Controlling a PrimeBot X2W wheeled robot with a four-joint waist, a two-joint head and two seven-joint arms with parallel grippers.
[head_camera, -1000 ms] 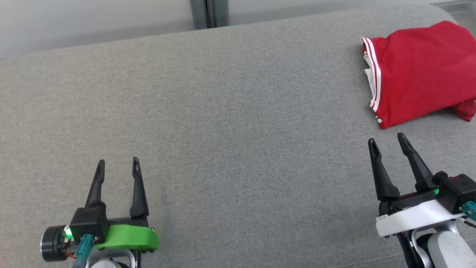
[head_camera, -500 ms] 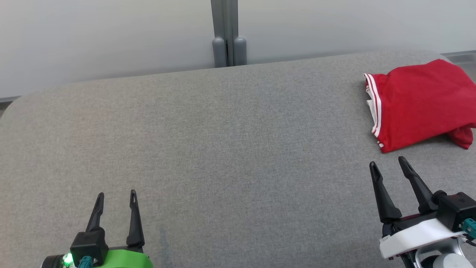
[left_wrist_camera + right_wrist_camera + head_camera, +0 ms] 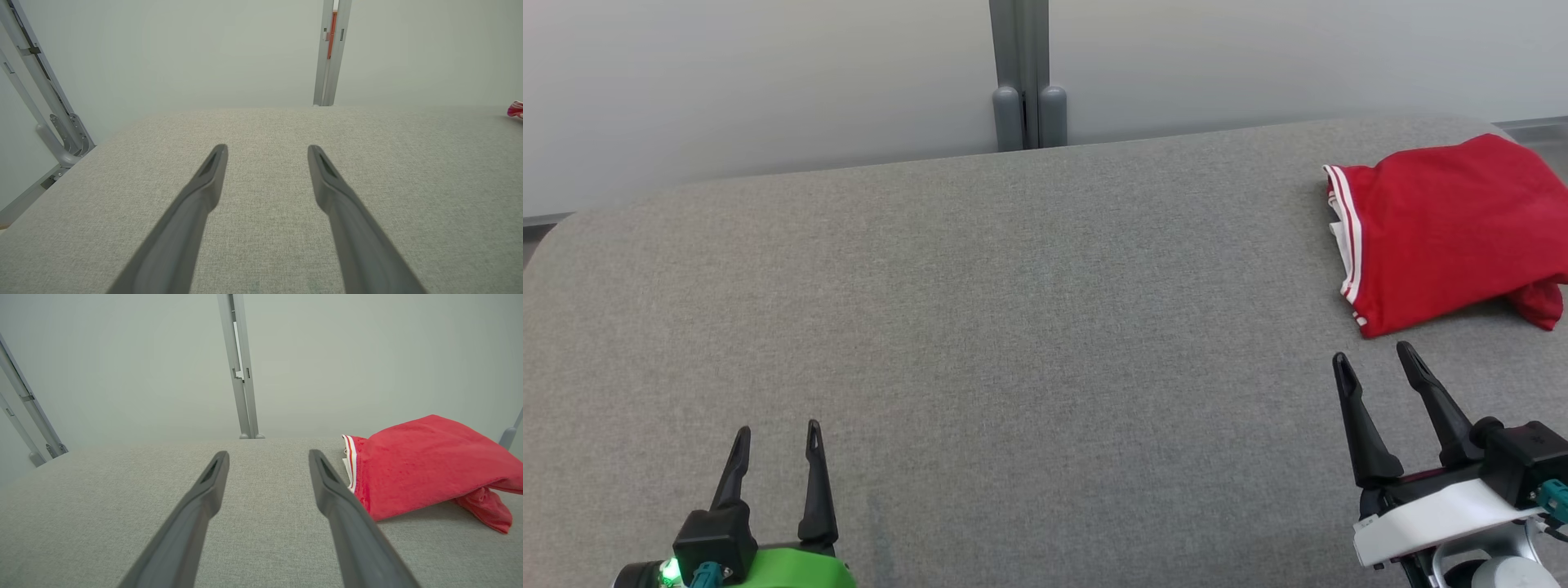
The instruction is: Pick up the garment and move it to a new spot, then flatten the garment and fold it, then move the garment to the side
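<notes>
Garment (image 3: 1445,229) at far right edge of cushion (image 3: 1013,327); left gripper (image 3: 778,428), right gripper (image 3: 1372,354) jaws apart (empty); we fear a nudge tipping it off

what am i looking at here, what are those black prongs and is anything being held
This is a wheeled robot with two arms, each ending in a two-fingered pincer. One picture comes from a camera on its head, looking down at a grey padded surface. The left pincer, on a green mount, shows at the lower left; the right pincer, on a white mount, at the lower right. The other two pictures come from wrist cameras looking along each pincer's own fingers. A folded red garment with white stripes lies on the surface's right side, just beyond the right pincer. Both pincers are open and hold nothing.
</notes>
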